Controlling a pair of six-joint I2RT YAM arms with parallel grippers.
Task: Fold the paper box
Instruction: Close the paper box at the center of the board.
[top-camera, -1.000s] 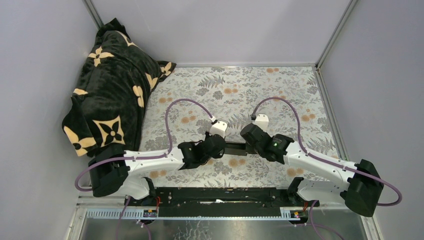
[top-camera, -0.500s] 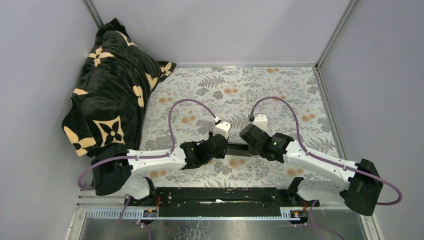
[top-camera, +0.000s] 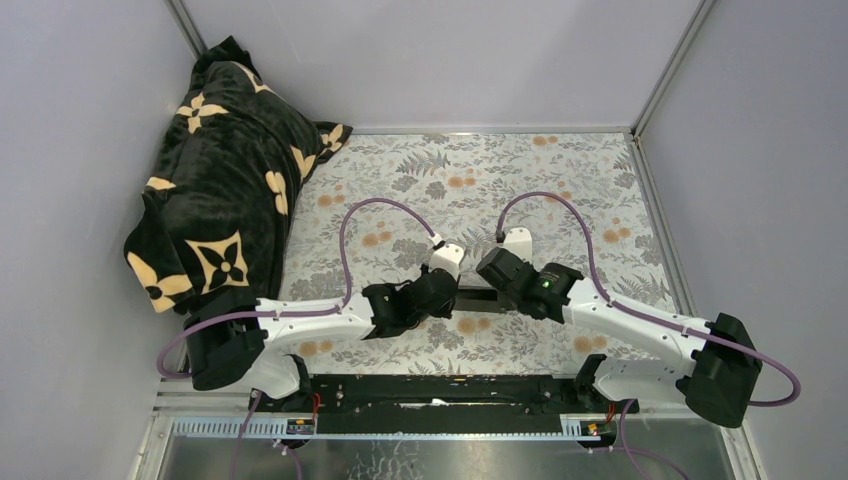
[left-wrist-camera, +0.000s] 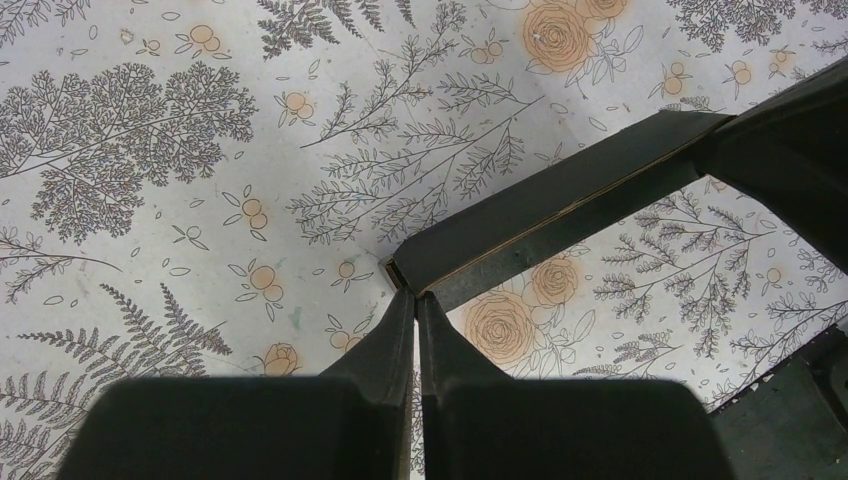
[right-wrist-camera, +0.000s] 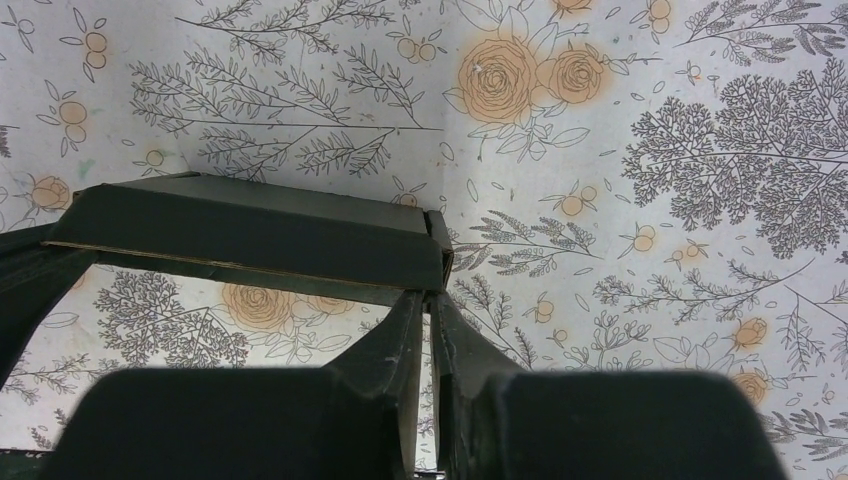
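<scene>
Gripping the paper box (top-camera: 474, 297), lower centre of frame, over the floral desk (top-camera: 520, 170).
Pinching one corner with left tool (left-wrist-camera: 415, 295) closed tight; meeting the other with right tool (right-wrist-camera: 427, 298) nearly closed, hold unclear.

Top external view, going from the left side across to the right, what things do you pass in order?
Black flower blanket → left pincer → paper box → right pincer.
</scene>
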